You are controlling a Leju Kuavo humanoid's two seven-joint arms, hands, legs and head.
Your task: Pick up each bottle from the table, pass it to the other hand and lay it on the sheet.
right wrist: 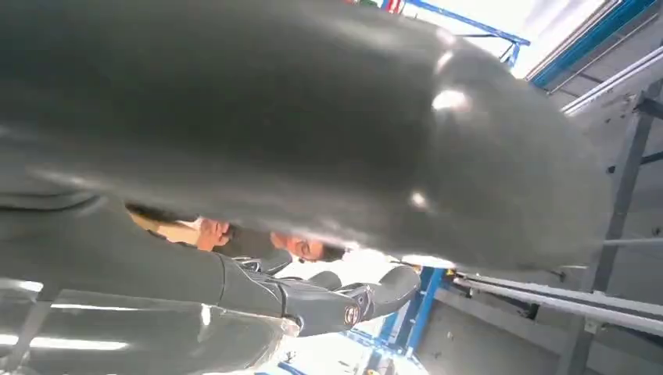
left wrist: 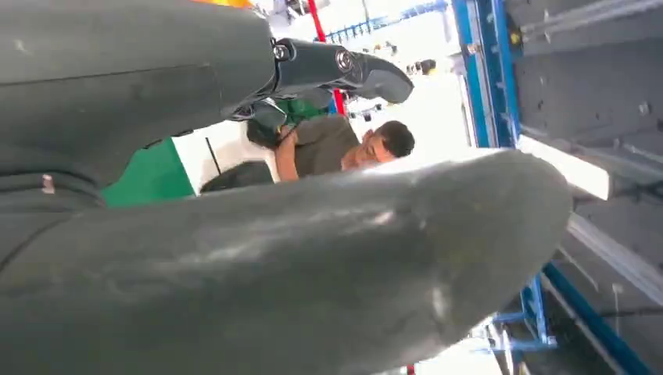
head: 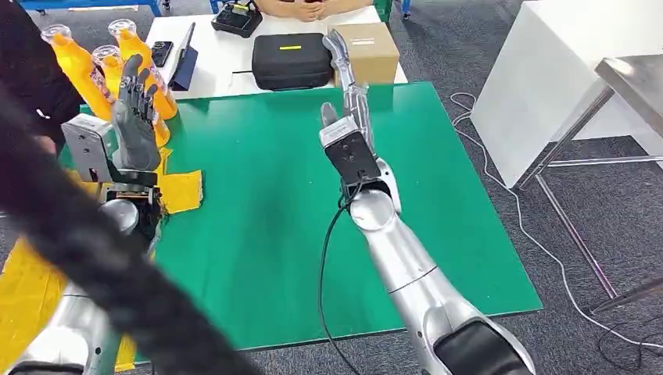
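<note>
**Orange bottles upright at far left, both hands free**

Orange bottles (head: pixel 78 70) stand upright in a tight cluster at the far left edge of the green sheet (head: pixel 266 203), just beyond a yellow cloth (head: pixel 181 190). None of them lies flat. Your left hand (head: pixel 134 117) is raised right in front of them with its fingers spread and pointing up, holding nothing. Your right hand (head: pixel 349 86) reaches out flat over the far middle of the green sheet, near the black case (head: pixel 292 60) and the cardboard box (head: pixel 371 51), and it holds nothing either.

The standing bottles are what remains to be dealt with, and the left hand is the one placed to take one. Choose the bottle nearest that hand, since the others crowd it and a wide sweep would likely topple them. Come at its body from the side, below the neck, and close around it only once it sits between thumb and fingers. A person's dark sleeve (head: pixel 27 70) is close on the left, so keep the arm's path short. For the handover, bring the right hand back towards the middle and leave enough of the bottle exposed for it to grip.
</note>
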